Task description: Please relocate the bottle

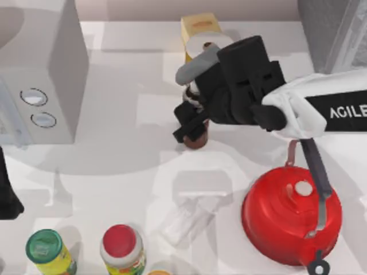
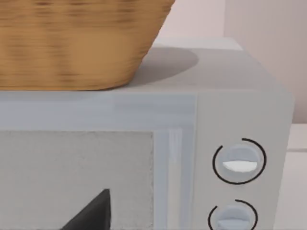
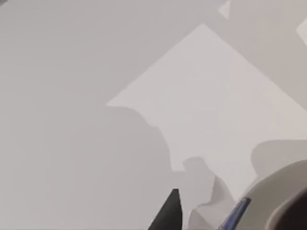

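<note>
My right arm reaches in from the table's right, its tool (image 1: 192, 123) pinching the bottle (image 1: 196, 139).

A white counter (image 1: 132, 172) fills the scene and carries soft grey shadows and some brighter patches of light. On its left side stands a grey microwave (image 1: 51, 86) with two round knobs, and a woven basket (image 2: 76, 43) sits on top of it. Behind it rises a pale pinkish wall (image 2: 192, 19).
</note>
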`<state>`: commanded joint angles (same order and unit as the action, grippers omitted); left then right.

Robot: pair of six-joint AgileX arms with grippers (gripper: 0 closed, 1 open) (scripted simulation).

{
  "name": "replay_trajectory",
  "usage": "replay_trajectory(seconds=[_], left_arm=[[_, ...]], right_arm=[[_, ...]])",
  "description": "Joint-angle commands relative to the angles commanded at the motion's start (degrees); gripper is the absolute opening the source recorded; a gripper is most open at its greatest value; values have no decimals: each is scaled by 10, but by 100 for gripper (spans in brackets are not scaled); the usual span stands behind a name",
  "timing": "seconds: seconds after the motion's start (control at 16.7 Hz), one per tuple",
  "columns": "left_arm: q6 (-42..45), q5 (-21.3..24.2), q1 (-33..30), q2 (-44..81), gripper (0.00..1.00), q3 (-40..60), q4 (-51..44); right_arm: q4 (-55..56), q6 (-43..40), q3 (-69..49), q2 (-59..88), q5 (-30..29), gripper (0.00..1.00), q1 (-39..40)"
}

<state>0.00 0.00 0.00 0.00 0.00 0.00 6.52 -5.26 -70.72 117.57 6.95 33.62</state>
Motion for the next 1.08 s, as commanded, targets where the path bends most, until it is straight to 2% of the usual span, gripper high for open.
replay_trajectory(seconds=[0.18,0.78,1.08], left_arm=[[0,0,0,0,100,0,0],[0,0,0,0,100,0,0],[0,0,0,0,100,0,0]], right_arm=[[-15,13,30,-53,-10,0,-41],[-67,71,239,-322,-95,0,-261],[-77,80,273,-354,-112,0,-295]])
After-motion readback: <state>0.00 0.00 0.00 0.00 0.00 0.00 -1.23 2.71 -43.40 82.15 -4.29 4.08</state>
